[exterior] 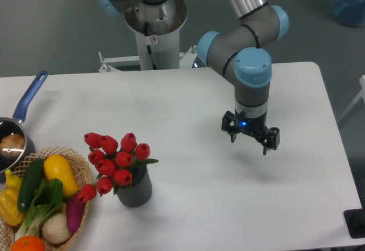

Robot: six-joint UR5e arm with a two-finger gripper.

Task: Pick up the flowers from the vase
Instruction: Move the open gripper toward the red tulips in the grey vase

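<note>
The gripper (251, 137) is hanging above the white bench (194, 102), pointing straight down, with its fingers (232, 135) standing apart and holding nothing. A blue light is glowing on its body just above them.

Taking the vase (136, 189) as the landmark: this dark grey ribbed pot is standing upright near the front edge of the bench, and the flowers (114, 160), a bunch of red tulip buds with green leaves, are sitting in its mouth and spilling out wider than the rim, leaning up and to the camera-left of it. The gripper is well apart from the vase, off to its camera-right and somewhat farther back on the bench. The bunch's long axis is running roughly upward out of the vase, tilted to camera-left.

So the coming move is likely calling for a long sideways travel toward the vase, then a descent onto the buds or stems from above.

A wicker basket of vegetables (43, 205) is sitting just camera-left of the vase, close to the lowest tulip, and a blue-handled saucepan (17, 131) is lying beyond that.
</note>
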